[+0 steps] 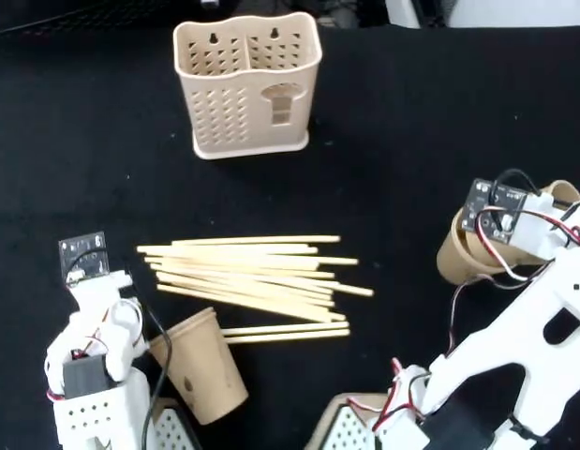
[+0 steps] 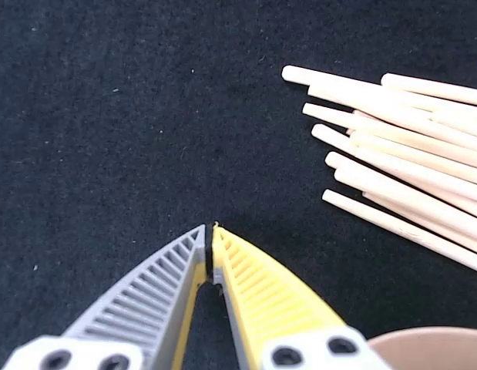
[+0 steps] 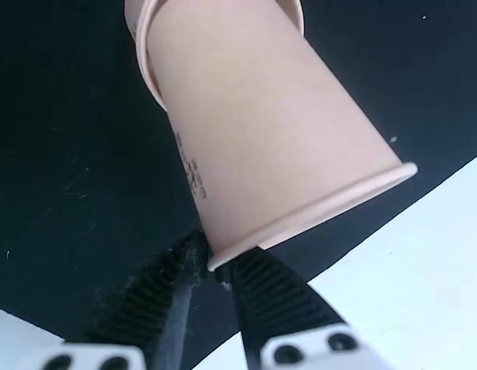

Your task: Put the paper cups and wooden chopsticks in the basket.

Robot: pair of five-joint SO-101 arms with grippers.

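Because a paper cup [image 3: 261, 139] is light, thin-walled and easily crushed, it is best pinched gently at its stiffer rolled rim. The right tool [image 3: 213, 270] has it there, jaws nearly closed on the lip with the body reaching out ahead of it. The wooden chopsticks [image 2: 392, 146], stiff, slim and apt to roll, lie on the surface [image 2: 107, 116] just beside the left tool [image 2: 209, 235], whose jaws are pressed together on nothing; the basket [image 1: 247, 84] stands well beyond both tools.
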